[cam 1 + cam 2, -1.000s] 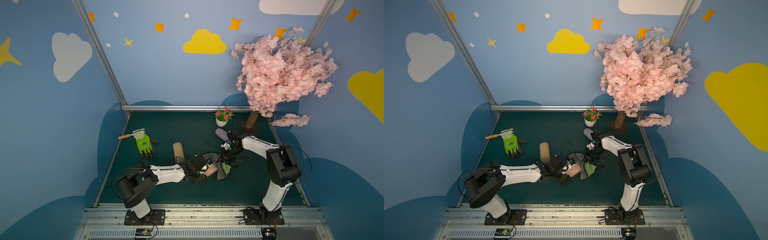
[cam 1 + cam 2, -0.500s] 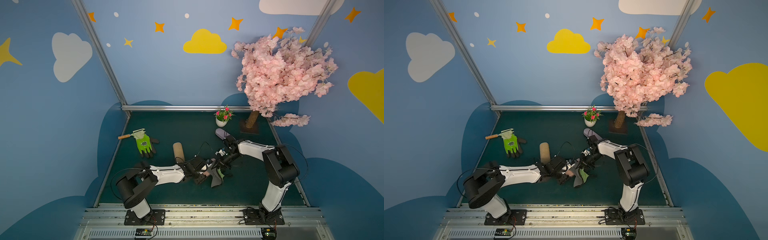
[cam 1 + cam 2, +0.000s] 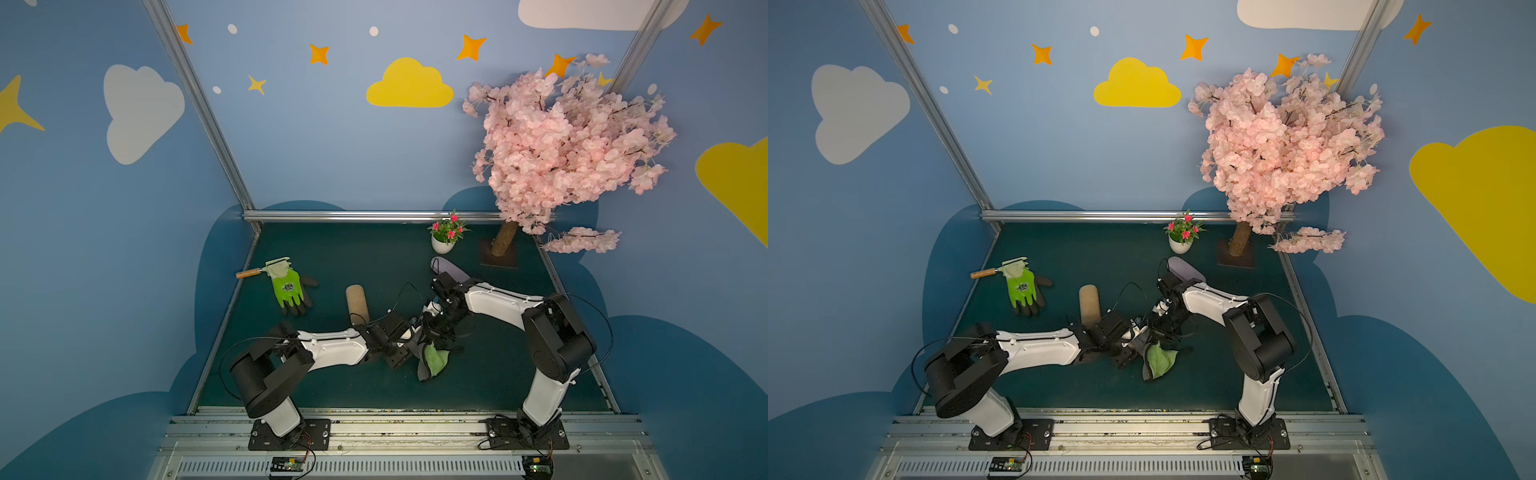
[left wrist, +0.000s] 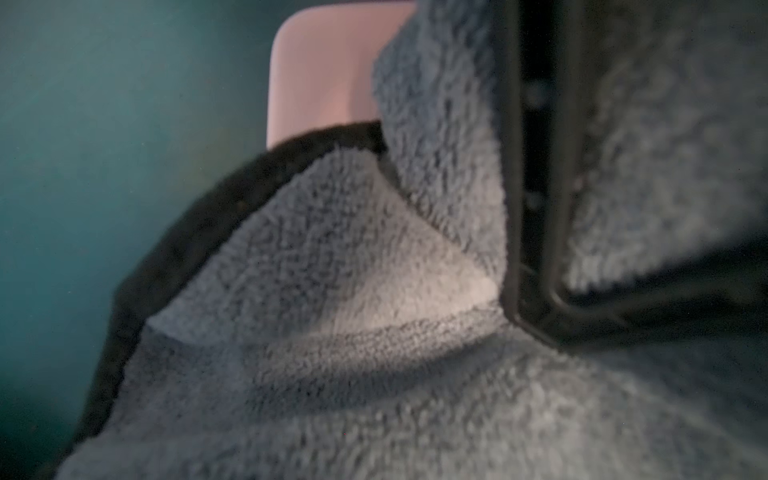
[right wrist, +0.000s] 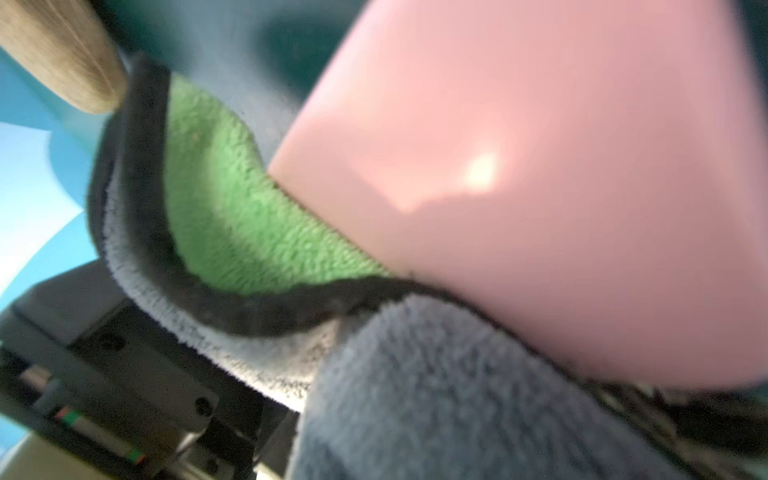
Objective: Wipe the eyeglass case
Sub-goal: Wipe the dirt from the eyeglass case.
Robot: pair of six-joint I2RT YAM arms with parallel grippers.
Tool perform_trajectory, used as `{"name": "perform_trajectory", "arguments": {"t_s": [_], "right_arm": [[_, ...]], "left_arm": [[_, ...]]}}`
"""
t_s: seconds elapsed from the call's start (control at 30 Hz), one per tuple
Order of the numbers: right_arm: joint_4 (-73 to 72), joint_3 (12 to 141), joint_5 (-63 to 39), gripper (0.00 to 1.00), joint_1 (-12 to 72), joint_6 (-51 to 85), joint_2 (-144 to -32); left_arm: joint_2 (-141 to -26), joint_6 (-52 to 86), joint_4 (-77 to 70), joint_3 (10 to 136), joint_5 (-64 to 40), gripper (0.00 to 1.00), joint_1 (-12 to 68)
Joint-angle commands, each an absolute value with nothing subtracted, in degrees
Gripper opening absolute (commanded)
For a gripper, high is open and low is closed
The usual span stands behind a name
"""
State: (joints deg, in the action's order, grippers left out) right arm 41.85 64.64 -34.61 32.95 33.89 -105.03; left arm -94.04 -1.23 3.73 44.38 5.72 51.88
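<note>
The pink eyeglass case [image 4: 324, 70] [image 5: 540, 166] sticks out from my left gripper [image 3: 409, 338] [image 3: 1133, 338], which is shut on it low over the mat's front middle. A grey and green cloth [image 3: 434, 360] [image 3: 1160, 360] with a black hem is draped over the case and hangs down beside it. My right gripper [image 3: 430, 332] [image 3: 1152, 332] is shut on the cloth and presses it against the case. In the left wrist view the cloth [image 4: 374, 374] hangs around a dark gripper jaw. In both top views the cloth and grippers hide the case.
A cork roller [image 3: 357, 303] lies just behind my left wrist. A green glove [image 3: 289, 286] with a wooden-handled tool [image 3: 249, 273] lies at the back left. A flower pot [image 3: 444, 241], a pink blossom tree [image 3: 561, 145] and a purple-grey object [image 3: 451, 268] stand at the back right.
My right gripper has dragged the cloth leftward and forward over the case, so the pink case no longer shows from above. The left arm has barely moved.
</note>
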Motion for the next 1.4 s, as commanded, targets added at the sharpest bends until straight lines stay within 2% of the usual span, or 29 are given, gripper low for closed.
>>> {"name": "perform_trajectory", "arguments": {"t_s": [0.0, 0.07, 0.1, 0.2, 0.3, 0.47, 0.63, 0.77, 0.9, 1.07, 1.13, 1.27, 1.37], "right_arm": [[47.67, 63.66, -19.49, 0.0, 25.66, 27.55, -107.37], [50.58, 65.23, -11.63, 0.0, 24.76, 24.84, -103.9], [51.45, 66.31, -10.63, 0.0, 24.95, 24.01, -102.03], [52.69, 68.77, -17.55, 0.0, 25.73, 24.03, -99.64], [49.28, 68.61, -28.86, 0.0, 27.32, 28.52, -96.96], [35.31, 64.14, -40.56, 0.0, 31.93, 41.14, -98.89], [34.01, 57.81, -36.56, 0.0, 30.37, 40.17, -105.21], [31.55, 52.53, -35.27, 0.0, 25.68, 38.6, -110.43], [31.81, 52.22, -34.97, 0.0, 24.08, 37.51, -112.85], [35.52, 55.6, -32.1, 0.0, 26.16, 36.35, -113.23], [36.14, 56.27, -31.96, 0.0, 26.5, 35.99, -113.64], [38.08, 57.6, -29.68, 0.0, 28.18, 35.32, -112.37], [40.38, 59.91, -27.65, 0.0, 29.79, 34.42, -111.8]], "left_arm": [[-95.03, -0.29, 5.24, 45.6, 1.5, 0.03, 52.12], [-95.15, 0.44, 7.7, 47.2, 1.19, 0.04, 52.07], [-95.29, 1.01, 9.54, 48.4, 0.96, 0.09, 52.12], [-96.18, 2.51, 13.15, 51.0, -0.8, 0.29, 52.37], [-97.02, 2.63, 15.64, 52.46, -1.91, 0.37, 52.93], [-97.44, 2.81, 14.99, 52.21, -1.16, 0.44, 53.44], [-97.17, 3.16, 14.81, 53.05, -0.44, 0.45, 53.44], [-94.42, 4.01, 13.79, 52.18, 1.73, 0.46, 53.44], [-84.74, 7.5, 11.15, 47.54, 6.91, 0.48, 53.25], [-66.54, 10.35, 9.76, 41.13, 9.72, 0.62, 51.03], [-60.22, 10.55, 8.55, 38.67, 8.96, 0.63, 49.26], [-51.96, 8.61, 6.91, 35.66, 8.27, 0.43, 45.83], [-52.68, 7.54, 7.99, 36.56, 6.5, 0.41, 44.0]]}}
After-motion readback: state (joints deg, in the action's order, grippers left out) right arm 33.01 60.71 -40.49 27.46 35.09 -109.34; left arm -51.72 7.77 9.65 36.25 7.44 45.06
